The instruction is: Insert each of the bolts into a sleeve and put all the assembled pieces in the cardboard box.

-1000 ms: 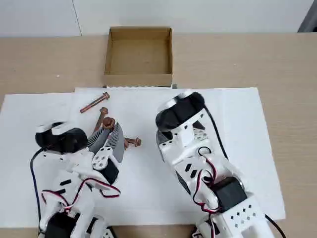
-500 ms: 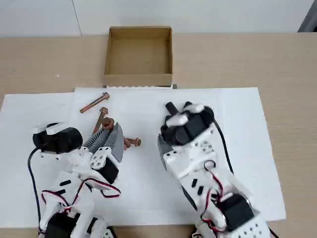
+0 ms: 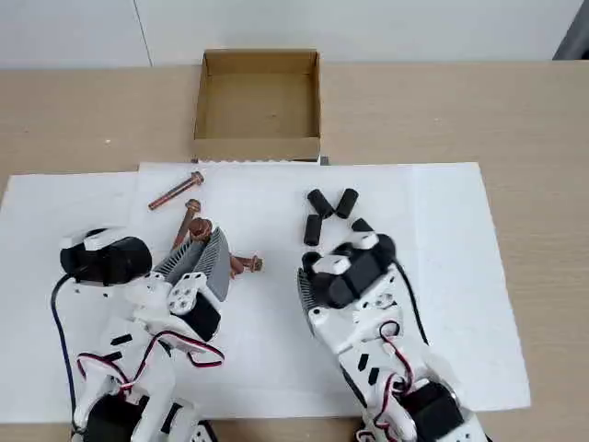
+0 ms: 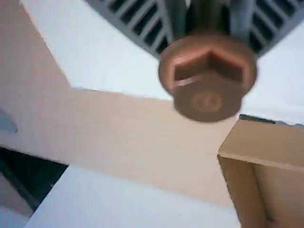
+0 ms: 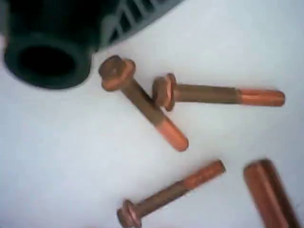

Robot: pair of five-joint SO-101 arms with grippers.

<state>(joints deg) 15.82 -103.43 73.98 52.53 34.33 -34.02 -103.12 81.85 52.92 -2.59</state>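
My left gripper (image 3: 204, 238) is shut on a copper bolt (image 3: 201, 226) and holds it off the white paper; its hex head (image 4: 207, 78) sits between the grey fingers (image 4: 142, 23). My right gripper (image 3: 304, 276) is shut on a black sleeve (image 5: 47, 59), whose open bore faces the camera. Three loose bolts (image 3: 176, 191) (image 3: 187, 219) (image 3: 247, 264) lie on the paper near the left gripper, and several bolts (image 5: 142, 102) show below the held sleeve. Loose black sleeves (image 3: 319, 200) (image 3: 347, 203) (image 3: 313, 229) lie beyond the right arm. The cardboard box (image 3: 259, 147) stands open at the back.
White paper (image 3: 442, 212) covers the near half of the wooden table (image 3: 479, 110). The box's corner (image 4: 266, 180) shows beyond the held bolt. Bare paper lies to the right of the right arm and between both arms.
The right arm has drawn back toward the table's near edge, uncovering the loose black sleeves it hid before. The left arm with its bolt has barely shifted.
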